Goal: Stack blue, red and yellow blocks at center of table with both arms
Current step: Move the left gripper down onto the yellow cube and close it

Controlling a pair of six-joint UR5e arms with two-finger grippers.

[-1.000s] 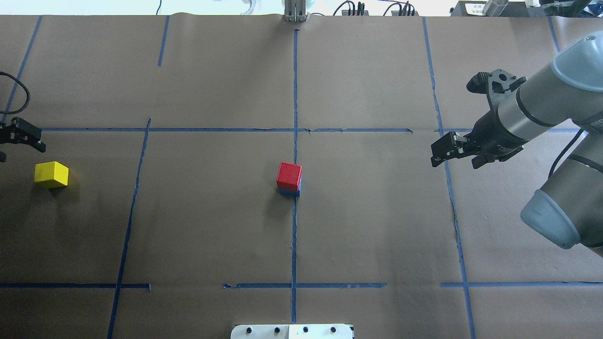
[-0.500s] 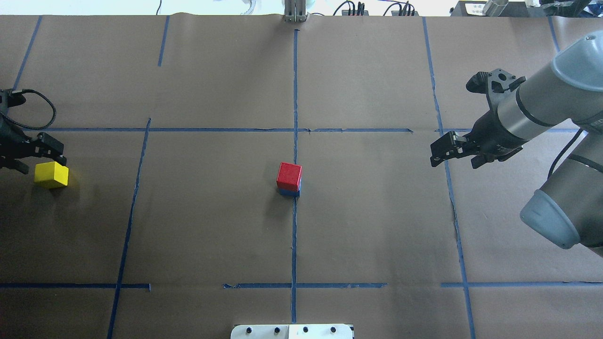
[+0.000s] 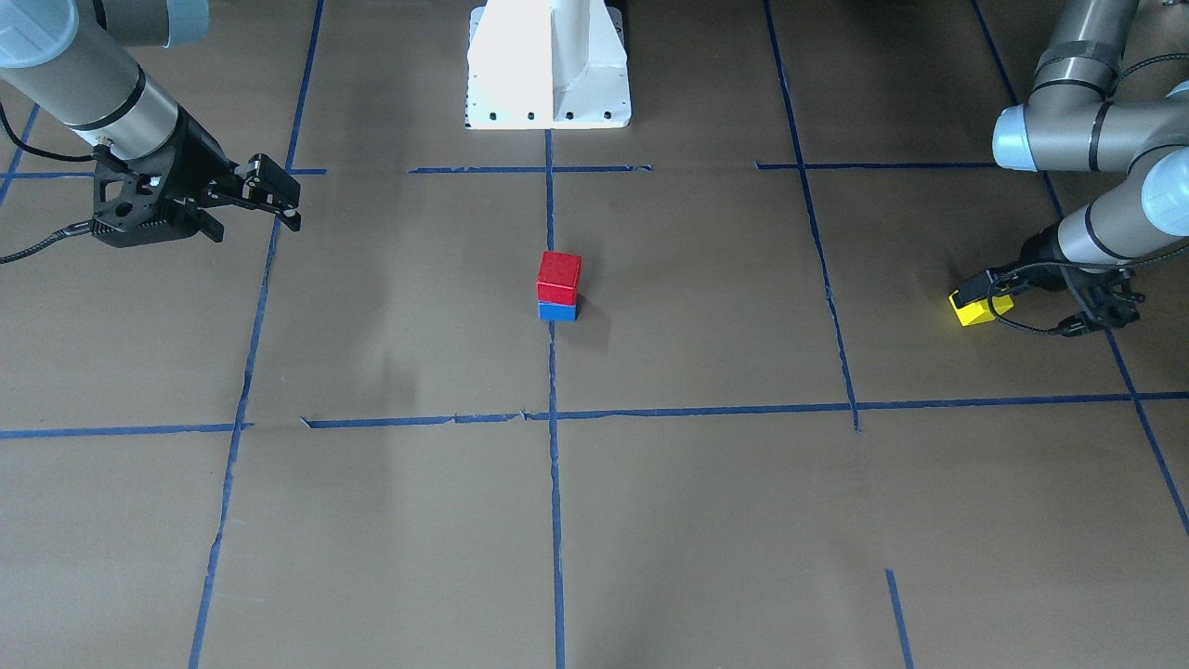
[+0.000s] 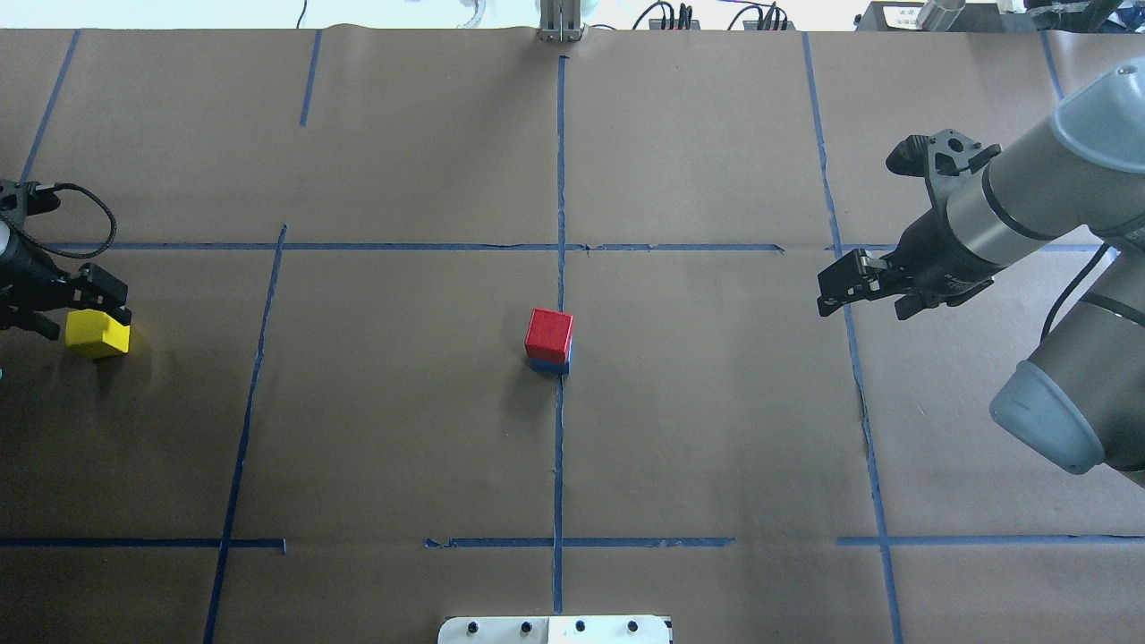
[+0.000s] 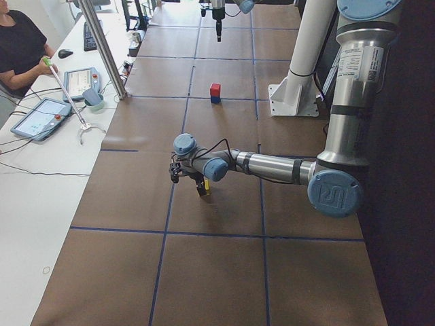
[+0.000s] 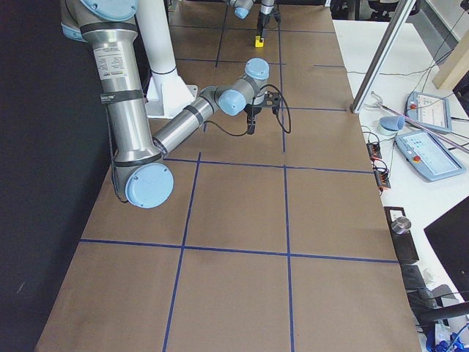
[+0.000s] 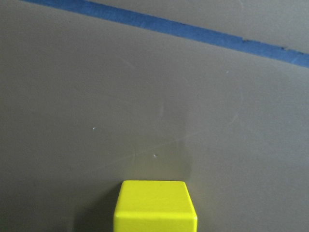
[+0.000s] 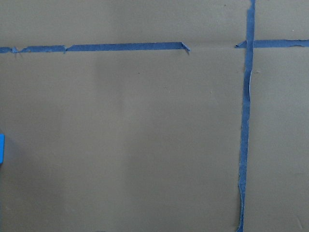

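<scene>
Starting at the robot's edge of the table (image 4: 402, 447), a white base plate (image 4: 555, 631) sits on the brown paper, and a strip of blue tape (image 4: 558, 465) runs straight away from it toward the far side

Further along that strip, at the middle of the table, the blue block (image 4: 547, 365) rests on the paper with the red block (image 4: 548, 333) set squarely on top of it. The two touch and stand upright, their right-hand edges meeting the tape

At about the same depth, well out on the robot's left, the yellow block (image 4: 98, 336) lies alone on the paper, far from the stack. The left gripper (image 4: 73, 309) is directly over it with its fingers spread apart, and one finger (image 4: 109, 291) overlaps the block's far top edge in the overhead view. Whether it touches the block cannot be told. The left wrist camera shows the yellow block low in the middle of its picture, with bare paper and a slanting tape line beyond it

Slightly farther back on the robot's right, the right gripper (image 4: 860, 309) hangs above a tape line, spread wide and holding nothing, well clear of the stack. Its wrist camera shows mostly paper and crossing tape, with a sliver of blue at the left edge
</scene>
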